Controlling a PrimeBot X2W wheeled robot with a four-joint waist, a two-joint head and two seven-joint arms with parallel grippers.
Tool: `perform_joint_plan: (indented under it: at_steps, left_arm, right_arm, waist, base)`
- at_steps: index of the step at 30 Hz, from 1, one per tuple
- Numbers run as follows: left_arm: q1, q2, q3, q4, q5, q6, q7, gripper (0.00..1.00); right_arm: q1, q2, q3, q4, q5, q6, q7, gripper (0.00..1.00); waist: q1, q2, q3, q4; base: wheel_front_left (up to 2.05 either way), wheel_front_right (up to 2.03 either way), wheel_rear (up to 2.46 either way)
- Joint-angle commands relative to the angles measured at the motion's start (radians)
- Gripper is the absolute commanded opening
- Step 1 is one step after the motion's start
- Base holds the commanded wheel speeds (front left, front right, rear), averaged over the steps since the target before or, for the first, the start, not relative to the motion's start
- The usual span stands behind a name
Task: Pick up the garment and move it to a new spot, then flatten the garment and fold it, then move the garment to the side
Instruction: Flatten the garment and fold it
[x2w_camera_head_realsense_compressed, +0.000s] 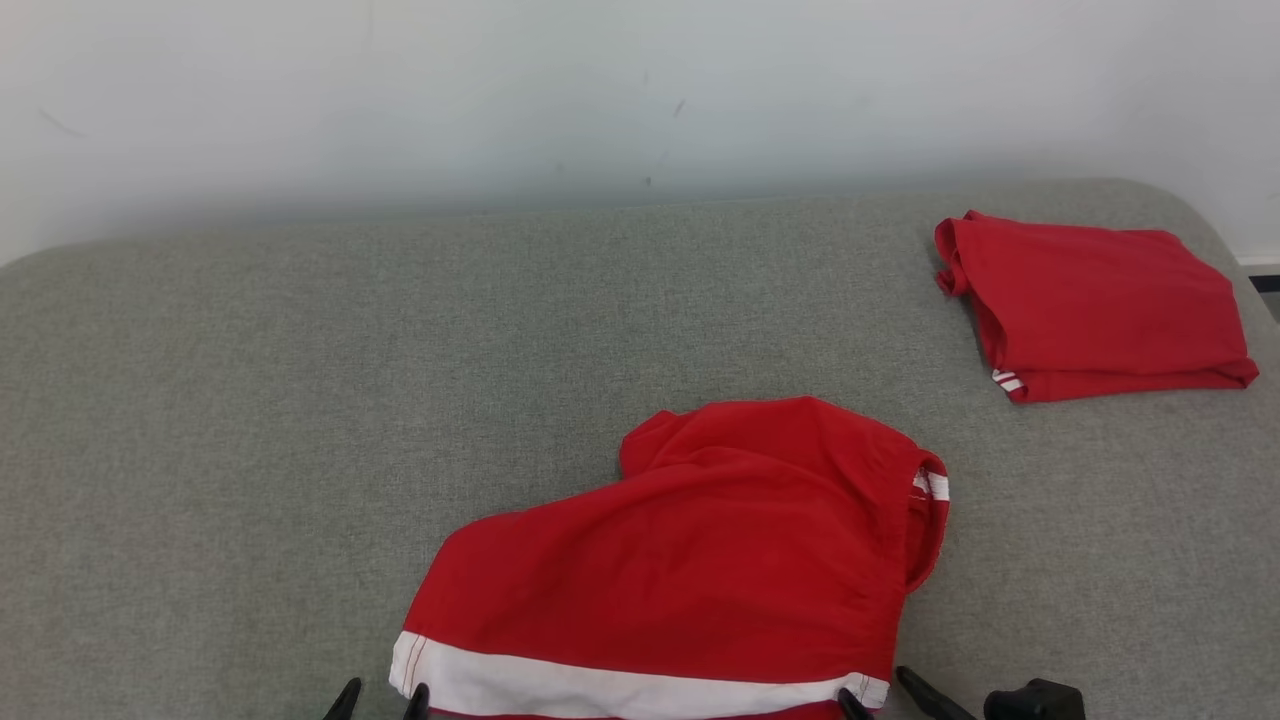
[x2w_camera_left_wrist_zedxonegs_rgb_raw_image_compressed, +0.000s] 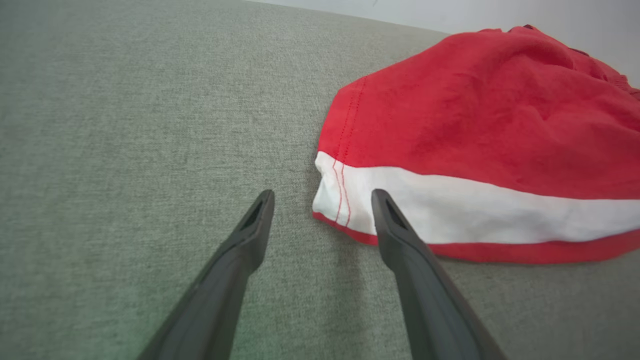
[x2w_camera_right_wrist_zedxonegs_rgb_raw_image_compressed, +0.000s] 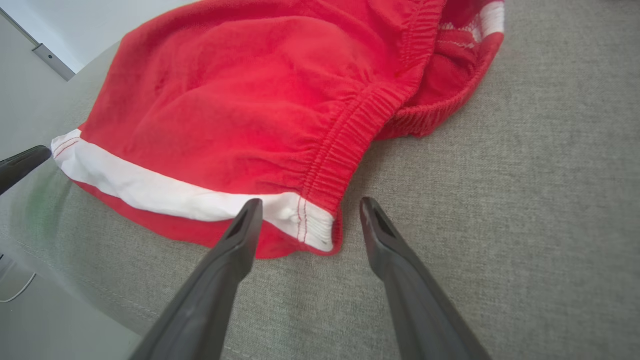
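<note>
left tool (x2w_camera_left_wrist_zedxonegs_rgb_raw_image_compressed: 322, 197) spread, empty, at hem corner | right tool (x2w_camera_right_wrist_zedxonegs_rgb_raw_image_compressed: 307, 205) spread, empty, at waistband corner | rumpled red fabric shorts with white band (x2w_camera_head_realsense_compressed: 690, 540) at 6 o'clock on grey woven bench (x2w_camera_head_realsense_compressed: 250, 400) | tip: pinch both corners evenly, lift level, avoid folded red cloth (x2w_camera_head_realsense_compressed: 1095, 305) at 2 o'clock
</note>
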Motion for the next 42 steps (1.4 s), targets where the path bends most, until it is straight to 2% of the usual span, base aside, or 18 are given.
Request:
perform_joint_plan:
  at_steps: [1,19,20,21,22,23,24,32,33,34,35,42]
  left_arm:
    - [-0.015,0.013,-0.007,0.019,-0.004,-0.001,-0.001,1.00]
    - [-0.126,0.050,-0.117,0.119,-0.035,-0.002,-0.001,1.00]
    - [-0.128,0.051,-0.124,0.122,-0.043,-0.002,-0.001,0.45]
    - [-0.130,0.052,-0.131,0.125,-0.045,-0.002,-0.001,0.13]
    - [-0.132,0.055,-0.139,0.129,-0.050,-0.002,-0.001,0.00]
    - [-0.132,0.056,-0.146,0.131,-0.055,-0.002,-0.001,0.00]
    - [-0.134,0.058,-0.152,0.133,-0.060,-0.002,-0.001,0.00]
    - [-0.121,0.064,-0.164,0.093,-0.070,-0.002,-0.001,0.00]
    - [-0.110,0.065,-0.154,0.066,-0.064,0.005,-0.001,0.09]
    - [-0.104,0.067,-0.149,0.053,-0.063,0.007,-0.001,0.09]
    - [-0.099,0.069,-0.145,0.038,-0.061,0.010,-0.001,0.00]
    - [-0.064,0.083,-0.127,-0.051,-0.052,0.014,-0.001,0.00]
  right_arm:
    - [-0.018,0.009,0.013,0.015,-0.001,-0.001,-0.007,1.00]
    - [-0.090,0.020,0.080,0.101,0.022,-0.001,-0.035,1.00]
    - [-0.094,0.022,0.083,0.104,0.024,-0.001,-0.034,0.91]
    - [-0.099,0.023,0.086,0.109,0.025,-0.001,-0.034,0.72]
    - [-0.103,0.022,0.089,0.113,0.026,-0.001,-0.037,0.39]
    - [-0.107,0.023,0.092,0.114,0.025,-0.001,-0.039,0.05]
    - [-0.110,0.025,0.096,0.116,0.028,-0.001,-0.043,0.00]
    - [-0.120,0.020,0.115,0.103,0.042,-0.001,-0.077,0.00]
    - [-0.121,0.012,0.116,0.085,0.055,-0.001,-0.082,0.00]
    - [-0.120,0.008,0.115,0.073,0.061,-0.001,-0.081,0.00]
    - [-0.120,0.006,0.113,0.058,0.067,-0.001,-0.082,0.00]
    - [-0.113,-0.024,0.087,-0.040,0.088,-0.001,-0.074,0.00]
  waist:
    - [-0.0001,0.0000,0.004,0.001]
    - [-0.0001,0.0000,0.030,-0.013]
    - [-0.0001,0.0000,0.032,-0.013]
    - [-0.0001,0.0000,0.033,-0.012]
    - [-0.0001,0.0000,0.034,-0.012]
    - [-0.0001,0.0000,0.034,-0.011]
    - [-0.0001,0.0000,0.034,-0.010]
    - [-0.0001,0.0000,0.019,0.002]
    - [-0.0001,0.0000,0.013,0.003]
    - [-0.0001,0.0000,0.010,0.003]
    - [-0.0001,0.0000,0.008,0.002]
    - [-0.0001,0.0000,-0.013,0.001]
  base:
    - [0.00,0.00,0.00]
    - [0.00,0.00,0.00]
    - [0.00,0.00,0.00]
    - [0.00,0.00,0.00]
    - [0.00,0.00,0.00]
    - [0.00,0.00,0.00]
    - [0.00,0.00,0.00]
    - [0.00,0.00,0.00]
    - [0.00,0.00,0.00]
    - [0.00,0.00,0.00]
    - [0.00,0.00,0.00]
    - [0.00,0.00,0.00]
